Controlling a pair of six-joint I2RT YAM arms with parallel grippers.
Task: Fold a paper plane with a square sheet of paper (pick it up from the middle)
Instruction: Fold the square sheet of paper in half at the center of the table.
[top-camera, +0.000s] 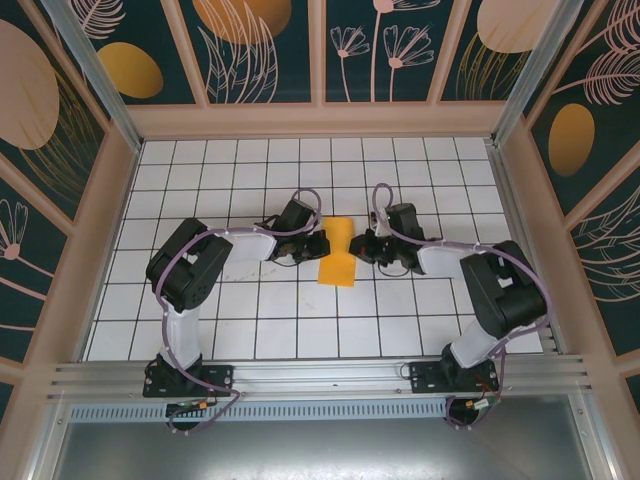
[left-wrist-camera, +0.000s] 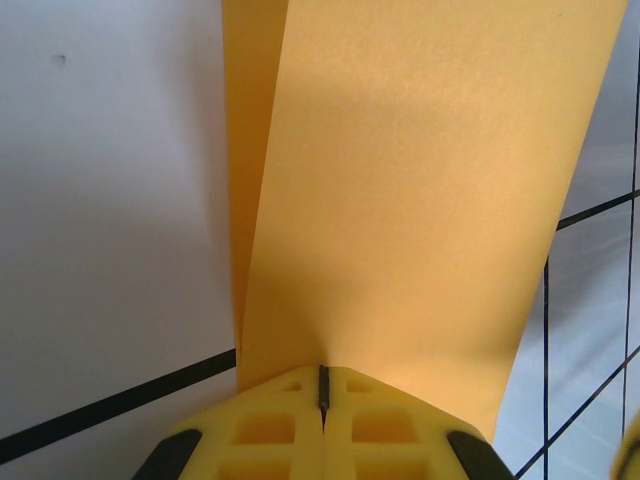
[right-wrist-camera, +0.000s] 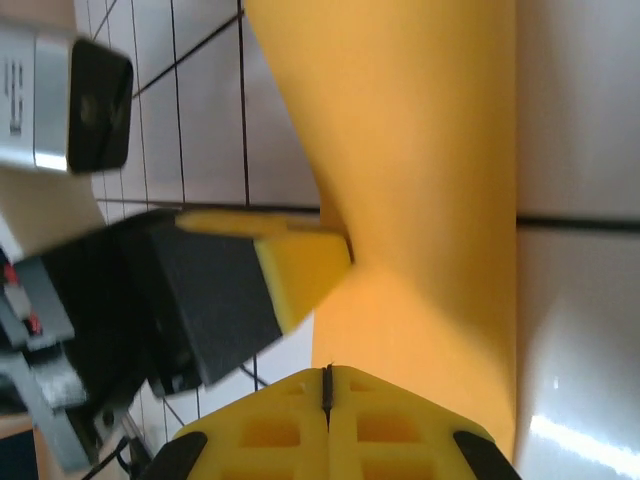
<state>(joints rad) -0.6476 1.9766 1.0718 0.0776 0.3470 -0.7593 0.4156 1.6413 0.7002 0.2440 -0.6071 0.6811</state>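
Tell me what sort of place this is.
Probably a small robot work cell: a left arm and right arm bolted to an aluminium rail hold a paper between them, over a white gridded table, with patterned panel walls on three sides.

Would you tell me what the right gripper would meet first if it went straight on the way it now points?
The right gripper would meet the square sheet of paper its shut fingers pinch; just beyond, probably the left gripper on the opposite edge, though depth is unclear.
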